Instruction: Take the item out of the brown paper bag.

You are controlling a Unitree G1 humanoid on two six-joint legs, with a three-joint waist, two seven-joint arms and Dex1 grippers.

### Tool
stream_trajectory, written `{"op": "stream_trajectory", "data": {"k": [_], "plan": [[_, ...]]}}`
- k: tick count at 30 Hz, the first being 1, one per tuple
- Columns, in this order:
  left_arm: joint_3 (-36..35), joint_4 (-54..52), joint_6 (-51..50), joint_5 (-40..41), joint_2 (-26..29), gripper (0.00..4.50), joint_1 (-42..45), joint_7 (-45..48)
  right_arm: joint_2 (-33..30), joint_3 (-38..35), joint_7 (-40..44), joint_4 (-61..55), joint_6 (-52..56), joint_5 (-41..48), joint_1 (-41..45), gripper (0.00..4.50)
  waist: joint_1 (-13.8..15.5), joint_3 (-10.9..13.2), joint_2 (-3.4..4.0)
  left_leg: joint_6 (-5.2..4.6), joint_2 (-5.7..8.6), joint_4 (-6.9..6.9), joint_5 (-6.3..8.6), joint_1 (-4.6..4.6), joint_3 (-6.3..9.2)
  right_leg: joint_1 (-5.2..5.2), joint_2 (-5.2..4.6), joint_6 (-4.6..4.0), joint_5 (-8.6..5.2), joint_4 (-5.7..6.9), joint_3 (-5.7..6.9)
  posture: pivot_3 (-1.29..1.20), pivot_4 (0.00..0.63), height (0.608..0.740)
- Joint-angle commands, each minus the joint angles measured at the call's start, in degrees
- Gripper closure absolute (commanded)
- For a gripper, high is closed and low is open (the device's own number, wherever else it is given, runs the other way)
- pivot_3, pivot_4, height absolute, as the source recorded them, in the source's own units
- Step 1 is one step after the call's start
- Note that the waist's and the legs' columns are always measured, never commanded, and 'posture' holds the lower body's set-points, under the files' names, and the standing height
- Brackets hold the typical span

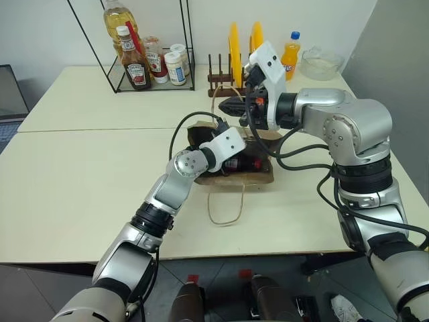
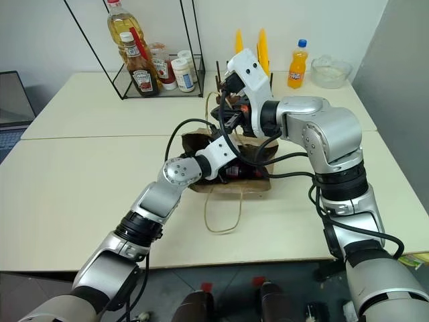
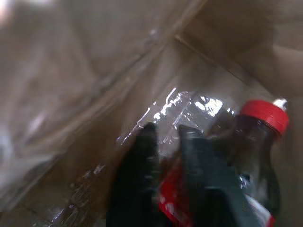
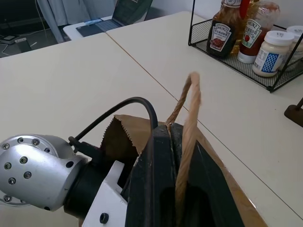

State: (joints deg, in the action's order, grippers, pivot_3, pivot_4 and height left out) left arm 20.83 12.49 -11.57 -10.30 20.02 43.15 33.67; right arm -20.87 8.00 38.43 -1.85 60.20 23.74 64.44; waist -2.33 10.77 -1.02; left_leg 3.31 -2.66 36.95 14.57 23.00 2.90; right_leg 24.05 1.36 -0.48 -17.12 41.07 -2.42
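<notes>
The left pincer (image 3: pixel 165 142) is inside the brown paper bag (image 1: pixel 258 176), and its two black fingers (image 3: pixel 142 161) stand a little apart, right against the cola bottle (image 3: pixel 251 156). I cannot tell if they squeeze the bottle or just touch it. The bottle lies on its side at the bottom of the bag, which lies flat on the table (image 1: pixel 80 188). The bottle's red label is next to the fingers, and its red cap (image 3: pixel 265 116) points away from the pincer, toward the right side of the bag. So the long way of the bottle runs from left to right across the bag. The left arm is the nearer one and looks like the one to pull the bottle out, back through the open mouth. A little higher and farther, the right pincer (image 4: pixel 182 156) is pinched tight on one pale string handle (image 4: pixel 189 123) and holds the bag's mouth up and open. The other handle (image 1: pixel 224 204) lies loose on the table, on the near side of the bag. Far behind the right pincer stand a wire rack (image 1: pixel 154 74) with sauce bottles and an orange soda bottle (image 1: pixel 291 57).
</notes>
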Motion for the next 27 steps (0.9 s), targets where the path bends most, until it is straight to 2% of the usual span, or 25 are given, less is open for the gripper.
{"op": "stream_trajectory", "data": {"k": [1,8,16,24,27], "plan": [[1.7,2.0,5.0,-2.9,1.4,2.08,1.7,1.6,-0.2,-0.7,0.1,-1.4,-1.6,0.0,0.6,4.50,0.0,0.0,0.00,0.00,0.00,0.00,0.00,0.00,0.00,0.00,0.00,0.00,0.00,0.00,0.00,0.00,0.150,0.740],[4.5,6.4,12.7,-8.6,3.2,0.01,4.7,3.8,-0.1,-0.5,0.1,-1.4,-1.8,0.1,0.5,4.50,0.1,0.0,-0.01,-0.02,0.04,0.01,0.00,-0.01,0.00,-0.03,-0.01,0.02,0.01,-0.01,0.01,0.00,0.150,0.740],[9.2,11.0,17.3,-13.6,4.8,0.01,7.3,10.8,0.4,-0.4,-0.2,-1.6,-1.9,0.3,0.7,4.50,0.2,0.0,-0.02,-0.03,0.04,0.02,0.01,-0.14,0.02,-0.20,0.00,0.04,0.01,-0.04,0.05,0.00,0.150,0.740],[8.9,11.3,11.4,-10.5,1.9,0.01,8.1,19.7,0.5,-0.3,-0.6,-1.8,-1.9,0.3,0.5,4.50,-0.2,-0.1,0.01,-0.05,0.10,0.00,0.02,-0.49,0.02,-0.60,0.00,0.22,-0.09,-0.17,0.11,0.00,0.150,0.740],[8.1,10.4,9.7,-10.1,1.9,0.01,8.9,21.8,0.4,-0.3,-0.8,-2.0,-1.9,0.2,0.4,4.50,-0.3,0.0,-0.01,-0.05,0.05,0.03,0.02,-0.20,0.17,-0.39,0.02,0.14,-0.05,-0.15,0.15,0.00,0.150,0.740]]}}
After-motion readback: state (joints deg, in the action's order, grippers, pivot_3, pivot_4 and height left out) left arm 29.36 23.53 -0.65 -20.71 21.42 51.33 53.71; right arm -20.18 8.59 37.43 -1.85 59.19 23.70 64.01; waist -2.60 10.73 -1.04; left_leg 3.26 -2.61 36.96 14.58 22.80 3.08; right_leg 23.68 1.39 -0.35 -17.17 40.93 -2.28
